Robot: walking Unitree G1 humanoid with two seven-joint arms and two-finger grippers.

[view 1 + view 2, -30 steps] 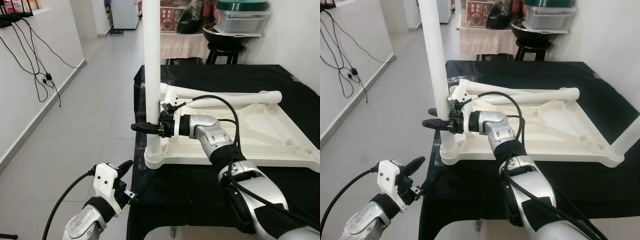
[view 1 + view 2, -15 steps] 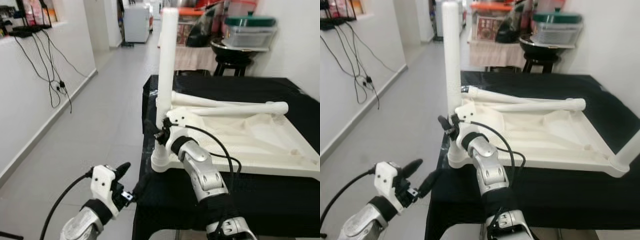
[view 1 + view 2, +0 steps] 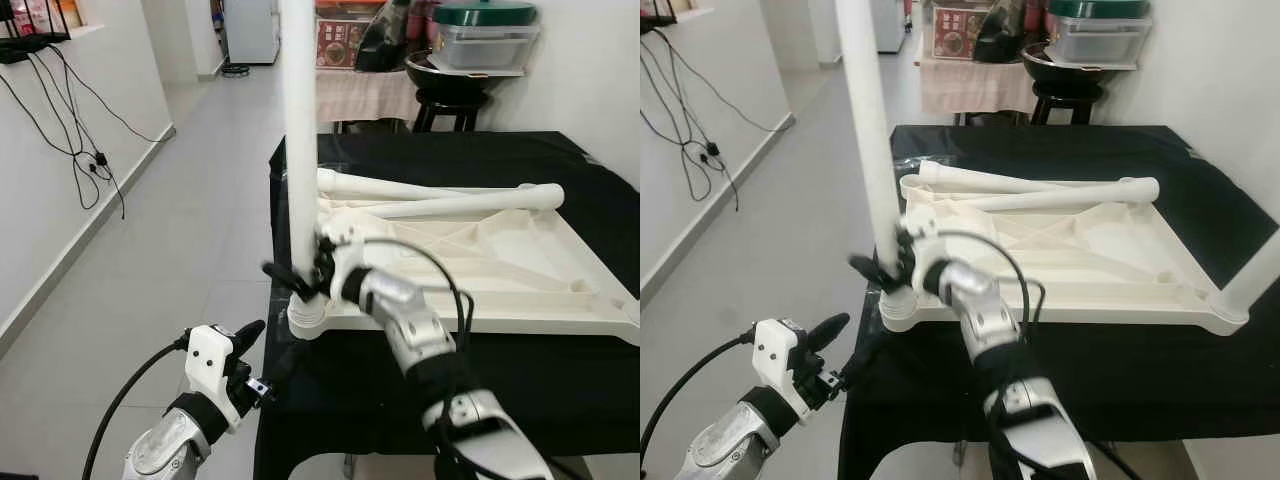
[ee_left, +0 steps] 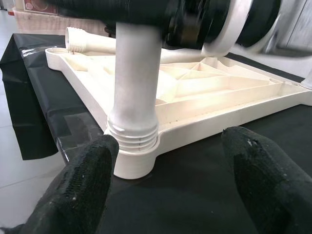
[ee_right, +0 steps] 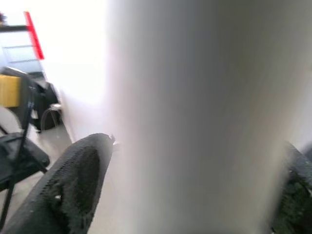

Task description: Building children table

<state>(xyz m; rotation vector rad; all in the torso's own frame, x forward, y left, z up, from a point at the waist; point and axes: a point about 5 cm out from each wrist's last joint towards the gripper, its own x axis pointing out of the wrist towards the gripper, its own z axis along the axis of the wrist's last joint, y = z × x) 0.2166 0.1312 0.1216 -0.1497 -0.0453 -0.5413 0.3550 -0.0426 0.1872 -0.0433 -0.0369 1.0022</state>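
A white plastic table top [image 3: 500,290] lies upside down on a black-covered table. One white table leg [image 3: 298,150] stands upright in its near left corner socket [image 4: 134,151]. My right gripper [image 3: 295,283] is open around this leg, some way above the socket. In the right wrist view the leg [image 5: 195,122] fills the space between the black fingers [image 5: 73,185]. My left gripper [image 3: 265,350] hangs open below and in front of that corner, off the table's edge, holding nothing. Two loose legs [image 3: 450,205] lie across the far side of the top.
Another leg [image 3: 1252,275] stands at the top's near right corner. The black cloth [image 3: 450,400] hangs over the table's front edge. Behind are a black stool with a pot [image 3: 450,95] and a green-lidded box [image 3: 485,30]. Grey tiled floor [image 3: 190,250] and a white wall with cables [image 3: 70,130] lie to the left.
The head camera swayed between frames. My right gripper has shifted only a little at the upright leg, and its forearm has turned. The left gripper has hardly moved.
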